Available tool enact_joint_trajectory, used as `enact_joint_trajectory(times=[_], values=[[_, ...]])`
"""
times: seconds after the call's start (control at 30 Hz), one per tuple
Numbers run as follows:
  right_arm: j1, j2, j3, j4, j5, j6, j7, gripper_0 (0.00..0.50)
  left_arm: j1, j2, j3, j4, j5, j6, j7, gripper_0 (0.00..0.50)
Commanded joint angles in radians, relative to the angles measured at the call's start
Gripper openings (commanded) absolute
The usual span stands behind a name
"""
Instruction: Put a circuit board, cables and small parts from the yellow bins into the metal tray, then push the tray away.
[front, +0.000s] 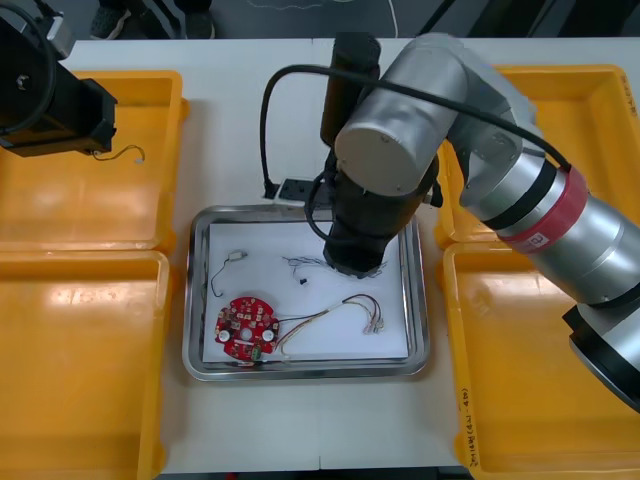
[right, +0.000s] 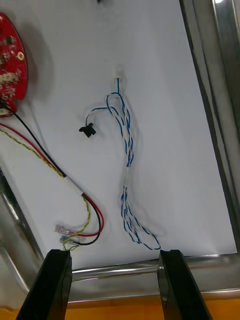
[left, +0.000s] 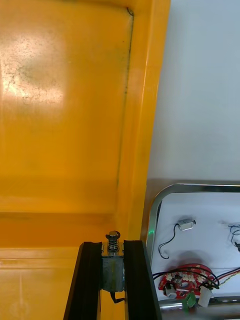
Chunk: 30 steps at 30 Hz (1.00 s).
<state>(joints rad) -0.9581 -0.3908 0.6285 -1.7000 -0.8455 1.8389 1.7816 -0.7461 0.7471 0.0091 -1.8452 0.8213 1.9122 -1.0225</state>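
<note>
My left gripper (left: 113, 248) hangs over the far left yellow bin (front: 90, 190), shut on a small metal part (left: 113, 267) with a black lead. My right gripper (right: 117, 282) is open above the metal tray (front: 198, 300), its fingers (right: 56, 285) low over the tray's rim with nothing between them. On the white inside lie a twisted blue and white cable (right: 126, 165), a red and yellow cable (right: 75, 192), a round red circuit board (front: 248, 327) and a small metal part (front: 236, 256) with a thin wire.
Yellow bins flank the tray: near left (front: 80, 370), far right (front: 585, 130), near right (front: 530, 390). The right arm's bulky wrist (front: 385, 140) covers the tray's far right part. A small black piece (right: 88, 130) lies beside the blue and white cable.
</note>
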Motion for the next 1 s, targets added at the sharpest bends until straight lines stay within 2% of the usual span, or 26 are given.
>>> enact_joint_trajectory(times=[0.03, 0.2, 0.3, 0.47, 0.77, 1.0], values=[[-0.042, -0.033, -0.090, -0.041, -0.067, 0.028, -0.019, 0.500, 0.008, 0.000, -0.018, -0.043, 0.013, 0.008, -0.057, 0.000], [-0.019, -0.089, -0.122, -0.107, -0.130, 0.049, -0.091, 0.500, 0.008, 0.000, -0.061, -0.058, 0.013, 0.008, -0.041, 0.000], [0.033, -0.146, -0.158, -0.214, -0.145, 0.074, -0.168, 0.500, 0.008, -0.037, -0.067, -0.075, 0.012, 0.008, -0.027, 0.000], [0.087, -0.204, -0.196, -0.313, -0.153, 0.081, -0.242, 0.500, 0.008, -0.089, -0.086, -0.082, -0.001, 0.008, -0.011, 0.000], [0.233, -0.315, -0.306, -0.455, -0.175, 0.081, -0.363, 0.500, 0.008, -0.216, -0.161, -0.100, -0.079, 0.008, 0.033, 0.000], [0.343, -0.367, -0.395, -0.507, -0.178, 0.081, -0.380, 0.500, 0.008, -0.281, -0.225, -0.098, -0.140, 0.008, 0.055, 0.000]])
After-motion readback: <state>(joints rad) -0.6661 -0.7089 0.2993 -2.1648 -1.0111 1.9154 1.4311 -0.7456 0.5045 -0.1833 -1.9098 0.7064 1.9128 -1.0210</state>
